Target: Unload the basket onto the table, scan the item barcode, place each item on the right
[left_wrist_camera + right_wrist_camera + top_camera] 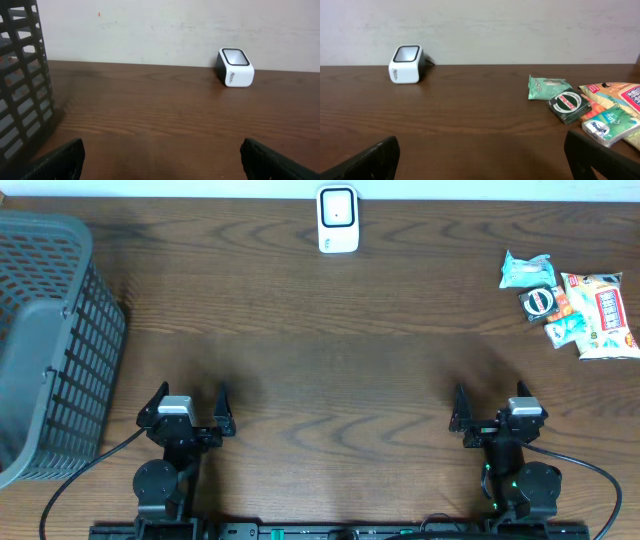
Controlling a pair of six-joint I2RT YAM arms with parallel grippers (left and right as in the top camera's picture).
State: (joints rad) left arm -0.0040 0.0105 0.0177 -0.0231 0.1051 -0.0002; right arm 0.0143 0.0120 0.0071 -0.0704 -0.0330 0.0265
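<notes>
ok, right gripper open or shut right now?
Open. On the right gripper, fingers stand wide apart in the wrist view's lower corners, only table between them, nothing held.

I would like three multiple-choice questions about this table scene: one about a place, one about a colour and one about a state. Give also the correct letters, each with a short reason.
1. Where do the snack packets lie on the table?
A. at the middle of the near edge
B. at the far right side
C. at the near left corner

2. Which colour is the body of the scanner?
A. red
B. black
C. white

3. In which state are the left jaws and the right jaws?
A. both open and empty
B. both shut on a packet
C. one open, one shut

Answers:
1 B, the packets are heaped by the right edge, at the far side.
2 C, its casing is white, with a dark window on top.
3 A, in each wrist view the tips stand wide apart with nothing between them.
</notes>
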